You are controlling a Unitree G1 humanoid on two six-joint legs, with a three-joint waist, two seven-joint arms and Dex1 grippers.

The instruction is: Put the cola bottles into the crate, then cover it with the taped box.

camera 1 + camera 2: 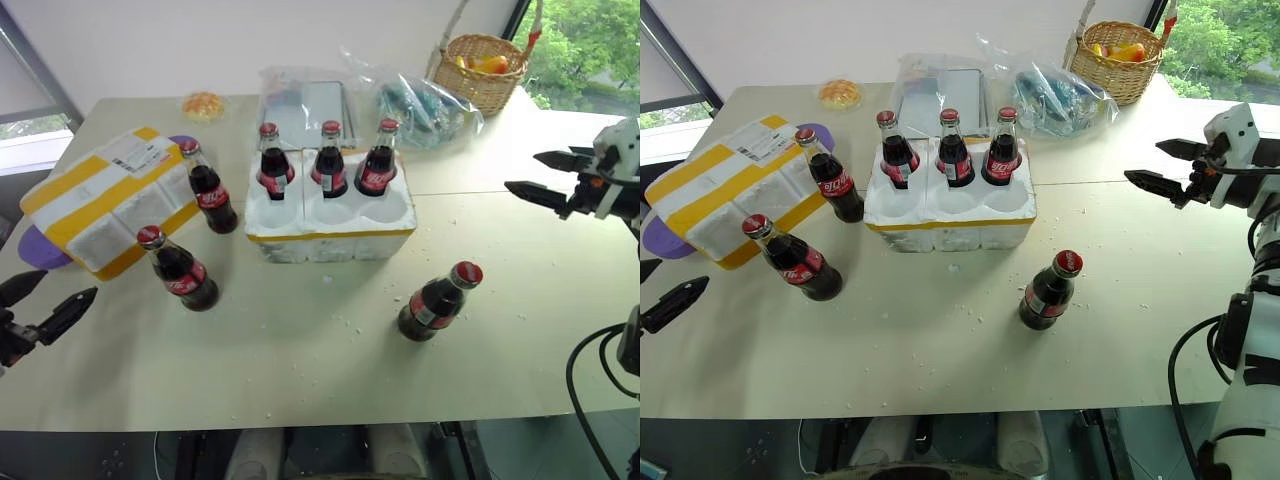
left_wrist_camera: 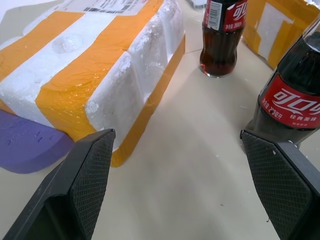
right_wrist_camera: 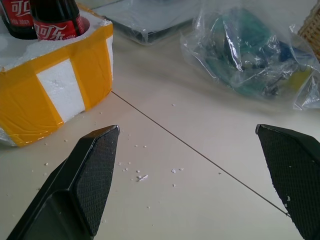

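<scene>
The white foam crate (image 1: 330, 232) with its yellow band sits mid-table, and three cola bottles (image 1: 330, 160) stand in its back wells. Two more bottles (image 1: 208, 187) (image 1: 180, 268) stand left of it, and another (image 1: 437, 300) stands at the front right. The taped box (image 1: 105, 195) lies at the far left. My left gripper (image 1: 68, 286) hovers open at the table's front-left corner, pointing between the taped box (image 2: 90, 65) and the nearest bottle (image 2: 290, 100). My right gripper (image 1: 522, 172) hangs open to the right of the crate (image 3: 55, 85), holding nothing.
A wicker basket (image 1: 487, 70) and crumpled plastic bags (image 1: 425, 105) lie at the back right. A clear bag with a flat item (image 1: 305, 100) lies behind the crate. A purple pad (image 1: 35, 250) lies under the taped box. Foam crumbs dot the table.
</scene>
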